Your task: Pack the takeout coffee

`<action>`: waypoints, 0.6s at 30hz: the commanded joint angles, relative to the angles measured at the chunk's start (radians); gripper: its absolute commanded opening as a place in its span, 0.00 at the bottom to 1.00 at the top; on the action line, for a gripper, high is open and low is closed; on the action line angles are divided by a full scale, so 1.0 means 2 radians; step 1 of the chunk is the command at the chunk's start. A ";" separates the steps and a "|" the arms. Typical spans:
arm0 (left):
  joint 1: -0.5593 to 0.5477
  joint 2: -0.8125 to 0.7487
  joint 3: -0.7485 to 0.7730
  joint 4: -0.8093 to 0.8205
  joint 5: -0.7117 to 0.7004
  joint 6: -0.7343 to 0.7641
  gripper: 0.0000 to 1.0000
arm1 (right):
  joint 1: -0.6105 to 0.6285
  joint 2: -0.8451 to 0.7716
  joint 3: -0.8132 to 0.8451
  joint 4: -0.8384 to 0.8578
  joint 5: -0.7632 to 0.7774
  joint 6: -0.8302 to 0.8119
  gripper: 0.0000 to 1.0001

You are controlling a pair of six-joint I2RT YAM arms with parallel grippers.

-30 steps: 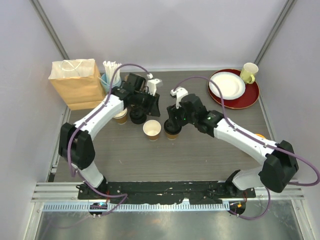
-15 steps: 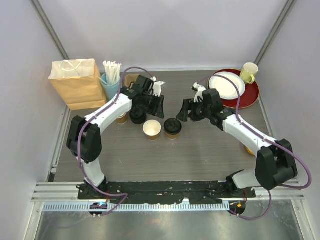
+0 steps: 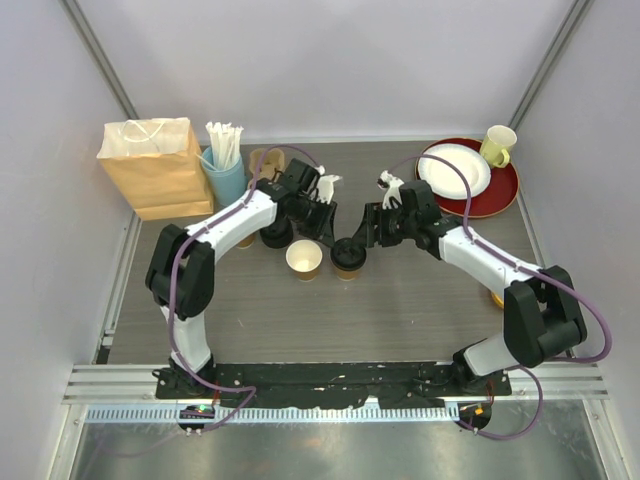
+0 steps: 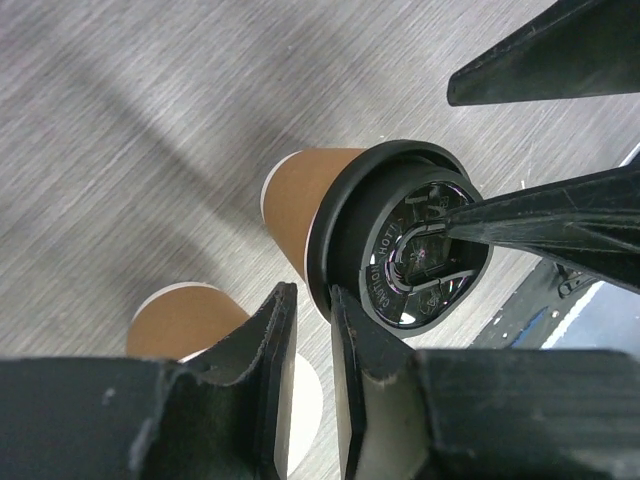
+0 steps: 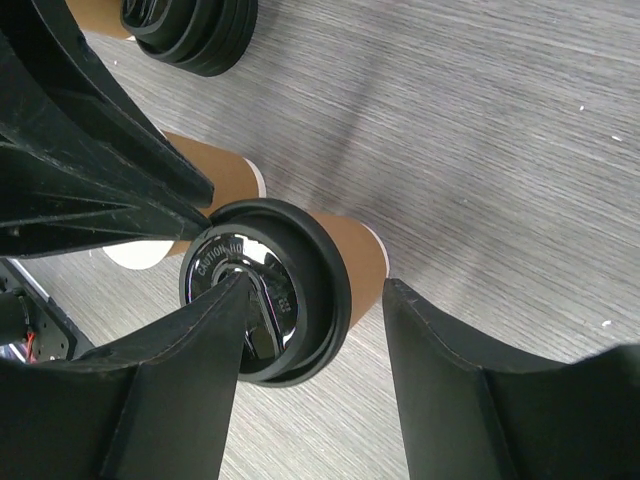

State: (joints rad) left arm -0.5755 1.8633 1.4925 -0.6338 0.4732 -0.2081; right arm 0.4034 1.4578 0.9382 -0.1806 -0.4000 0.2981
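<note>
A brown paper cup of takeout coffee with a black lid [image 3: 348, 256] stands mid-table. An open, lidless brown cup [image 3: 304, 258] stands just left of it. My left gripper [image 3: 328, 232] comes in from the upper left. In the left wrist view its jaws [image 4: 310, 300] stand a narrow slit apart with the lid's edge between them, one finger against the lid's rim [image 4: 330, 250]. My right gripper [image 5: 315, 285] is open. One of its fingers [image 5: 200, 340] lies over the lid's top [image 5: 270, 290], and the other stands off the cup's side.
A stack of black lids [image 3: 275, 235] and another brown cup [image 3: 240, 238] sit under the left arm. A kraft paper bag [image 3: 150, 165] and a blue cup of straws [image 3: 225, 172] stand at the back left. A red tray [image 3: 500, 195] with a white plate and a yellow mug [image 3: 497, 145] is at the back right.
The right gripper, over the lidded cup a second ago, lifted away to the right and has come back onto the lid. The left gripper swung right to the lid's rim.
</note>
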 commanded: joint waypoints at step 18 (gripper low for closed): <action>-0.023 0.056 0.096 -0.024 0.020 0.032 0.33 | 0.001 -0.088 -0.044 -0.028 0.065 0.006 0.63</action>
State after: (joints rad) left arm -0.6289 1.9835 1.6386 -0.6460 0.5091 -0.1772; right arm 0.4034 1.3125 0.8658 -0.2424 -0.3058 0.2981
